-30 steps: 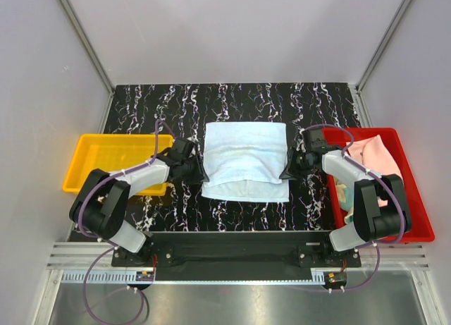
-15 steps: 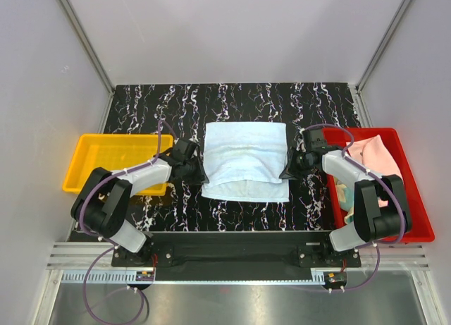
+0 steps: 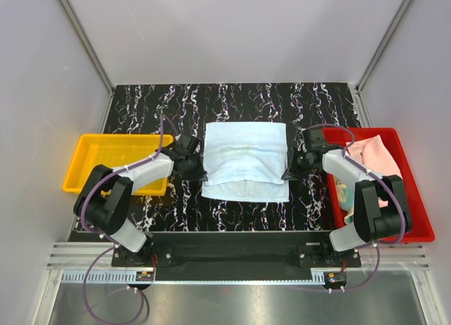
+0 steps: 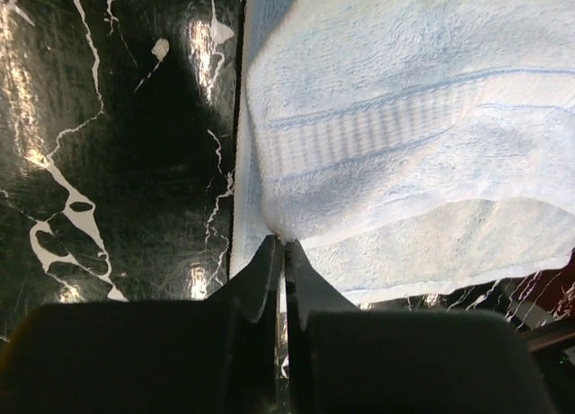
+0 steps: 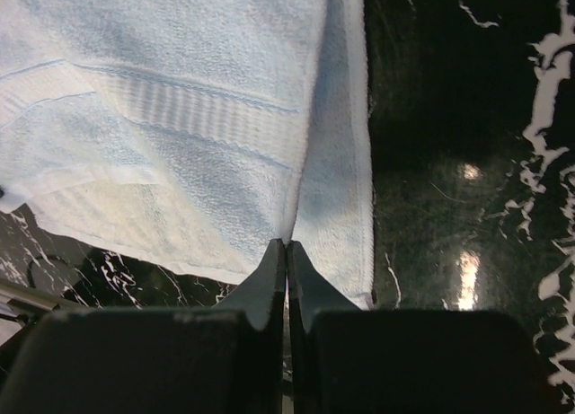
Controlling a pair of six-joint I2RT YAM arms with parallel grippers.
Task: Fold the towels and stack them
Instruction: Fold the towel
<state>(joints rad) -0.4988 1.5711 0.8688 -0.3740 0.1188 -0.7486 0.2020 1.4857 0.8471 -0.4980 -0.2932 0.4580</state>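
The right gripper [image 5: 286, 252] has its two dark fingers pressed tight together. Their tips meet right at the side edge of the top layer of a folded light blue towel [image 5: 162, 91], and they seem to pinch it. A thin bottom layer sticks out to the right. The towel lies on a shiny black table [image 5: 467, 118] with white streaks.

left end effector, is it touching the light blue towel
Touching. The left wrist view shows the left end effector shut on the light blue towel at its side edge, the fabric puckering to a point between the closed tips.
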